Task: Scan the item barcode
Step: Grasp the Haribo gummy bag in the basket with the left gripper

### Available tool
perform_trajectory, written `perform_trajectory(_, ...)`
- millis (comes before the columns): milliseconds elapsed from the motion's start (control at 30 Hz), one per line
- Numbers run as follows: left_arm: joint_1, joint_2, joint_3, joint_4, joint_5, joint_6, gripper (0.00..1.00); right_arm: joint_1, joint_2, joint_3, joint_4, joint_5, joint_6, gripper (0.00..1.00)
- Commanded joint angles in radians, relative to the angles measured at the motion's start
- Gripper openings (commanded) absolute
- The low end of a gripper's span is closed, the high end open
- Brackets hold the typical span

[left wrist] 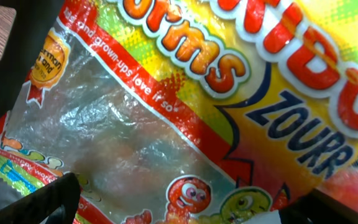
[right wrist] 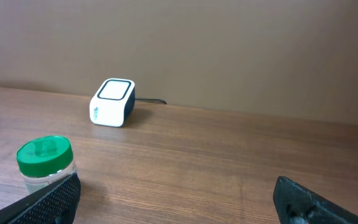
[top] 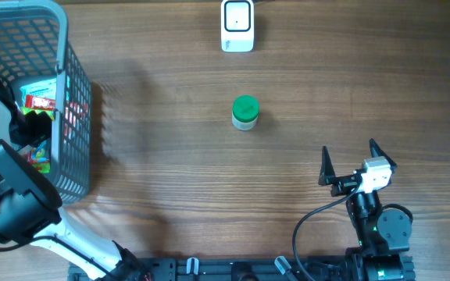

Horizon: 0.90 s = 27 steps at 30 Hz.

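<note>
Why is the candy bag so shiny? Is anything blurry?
Left wrist view: light glints white off the candy bag, on its crinkly clear window; its close-up lettering looks slightly soft. Overhead view: sharp, the basket casting a faint striped shadow on the table.

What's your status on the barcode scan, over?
Left gripper open over yellow-and-red plastic candy bag in grey mesh basket. Right gripper open, empty. Green-lidded clear jar stands mid-table, in front of white box scanner.

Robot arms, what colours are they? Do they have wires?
The right arm is black, with a white block behind its two pointed black tool fingers and a looping black cable. The left arm has chunky white and black shells.
</note>
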Motion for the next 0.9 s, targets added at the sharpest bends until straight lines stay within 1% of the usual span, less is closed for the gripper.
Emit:
perform_trajectory(0,0.006,0.005,-0.06,0.051,-0.019,0.005,0.98,0.004,-0.002,-0.001,0.002,0.014,-0.018,1.0)
perform_trajectory(33,0.006,0.005,-0.078,0.067,-0.02,0.005,0.92,0.004,-0.002,-0.001,0.002,0.014,-0.018,1.0)
perform_trajectory(100,0.006,0.005,-0.103,0.089,-0.02,0.005,0.71,0.004,-0.002,-0.001,0.002,0.014,-0.017,1.0)
perform_trajectory(133,0.006,0.005,-0.107,0.092,-0.02,0.005,0.52,0.004,-0.002,-0.001,0.002,0.014,-0.017,1.0)
perform_trajectory(167,0.006,0.005,-0.107,0.092,-0.02,0.005,0.24,0.004,-0.002,-0.001,0.002,0.014,-0.017,1.0)
perform_trajectory(200,0.006,0.005,-0.107,0.092,-0.02,0.005,0.04,0.004,-0.002,-0.001,0.002,0.014,-0.018,1.0)
perform_trajectory(267,0.005,-0.004,-0.097,0.084,-0.029,0.004,0.04,0.004,-0.002,-0.001,0.002,0.014,-0.018,1.0)
perform_trajectory(367,0.002,-0.043,-0.03,0.031,-0.027,0.005,0.04,0.004,-0.002,-0.001,0.002,0.014,-0.018,1.0)
perform_trajectory(467,0.002,-0.128,0.108,-0.05,-0.027,-0.005,0.04,0.004,-0.002,-0.001,0.002,0.014,-0.017,1.0)
perform_trajectory(567,0.002,-0.244,0.258,-0.1,-0.025,-0.124,0.04,0.004,-0.002,-0.001,0.002,0.014,-0.018,1.0)
perform_trajectory(633,0.002,-0.325,0.328,-0.113,0.025,-0.193,0.04,0.004,-0.002,-0.001,0.002,0.014,-0.017,1.0)
perform_trajectory(667,0.002,-0.378,0.355,-0.113,0.1,-0.223,0.04,0.004,-0.002,-0.001,0.002,0.014,-0.018,1.0)
perform_trajectory(700,0.002,-0.447,0.373,-0.112,0.229,-0.248,0.04,0.004,-0.002,-0.001,0.002,0.014,-0.018,1.0)
perform_trajectory(733,0.001,-0.495,0.374,-0.108,0.329,-0.257,0.04,0.004,-0.002,-0.001,0.002,0.014,-0.018,1.0)
perform_trajectory(800,-0.027,-0.608,0.373,-0.137,0.579,-0.265,0.04,0.004,-0.002,-0.001,0.002,0.014,-0.017,1.0)
perform_trajectory(833,-0.063,-0.644,0.373,-0.171,0.641,-0.257,0.04,0.004,-0.002,-0.001,0.002,0.014,-0.017,1.0)
perform_trajectory(867,-0.104,-0.667,0.373,-0.205,0.66,-0.249,0.04,0.004,-0.002,-0.001,0.002,0.014,-0.018,1.0)
